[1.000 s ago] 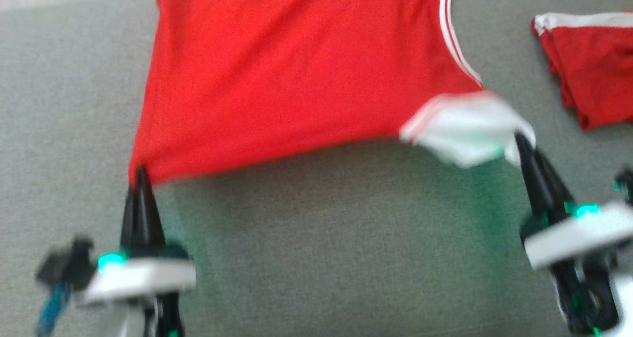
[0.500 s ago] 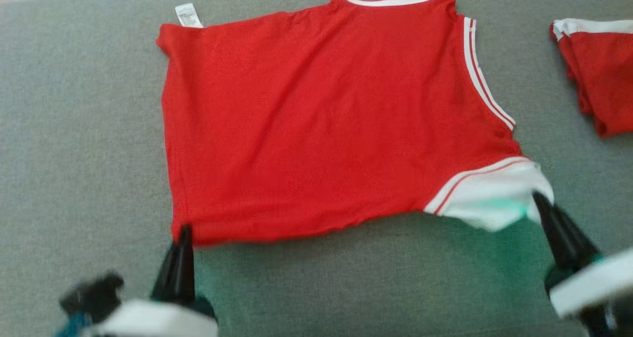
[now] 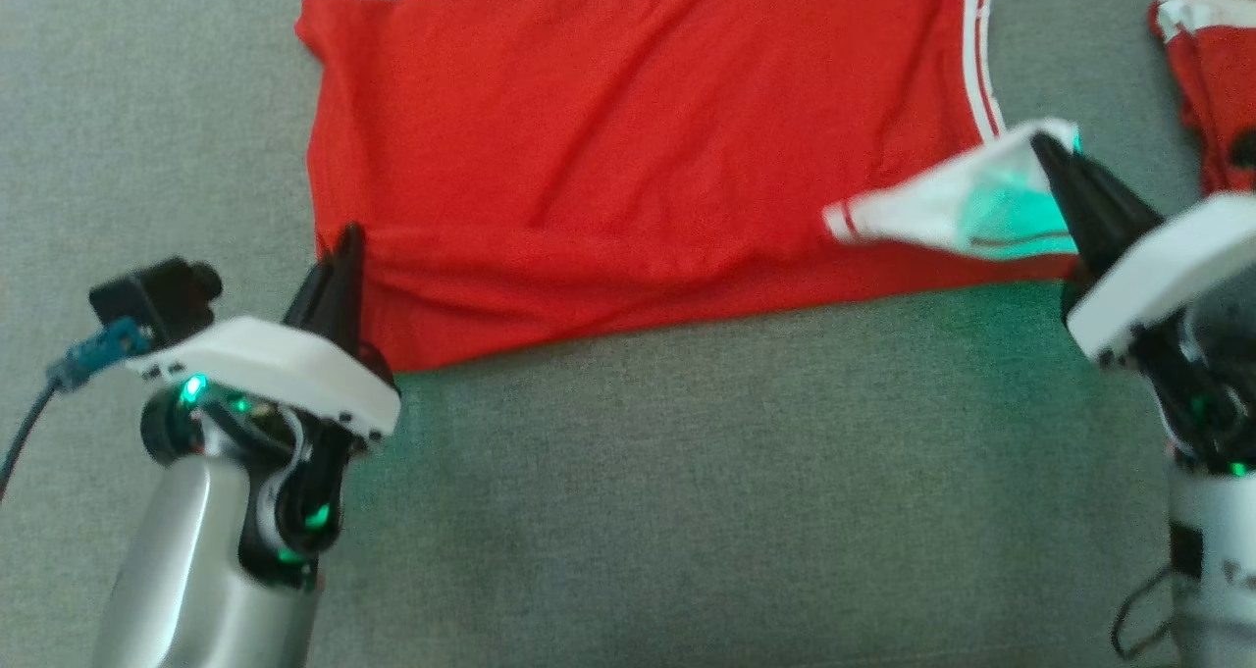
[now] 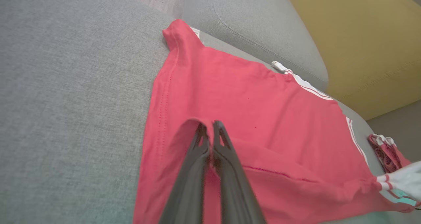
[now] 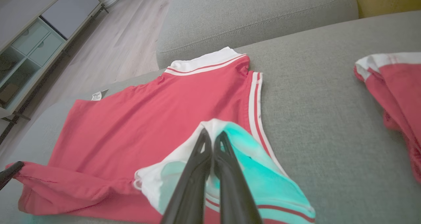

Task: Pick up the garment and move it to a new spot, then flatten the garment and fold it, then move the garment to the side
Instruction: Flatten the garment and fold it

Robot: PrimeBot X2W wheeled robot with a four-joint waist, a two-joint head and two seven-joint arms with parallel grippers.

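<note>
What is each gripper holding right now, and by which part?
Both hold the red shirt. The left gripper is shut on its near hem corner; the right gripper is shut on its white sleeve.

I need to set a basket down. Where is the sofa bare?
Widest: the grey cushion on the robot's side of the red garment, between left gripper and right gripper. Also the cushion left of that garment. Crowded at right: that gripper and a second red garment leave a narrow strip.
</note>
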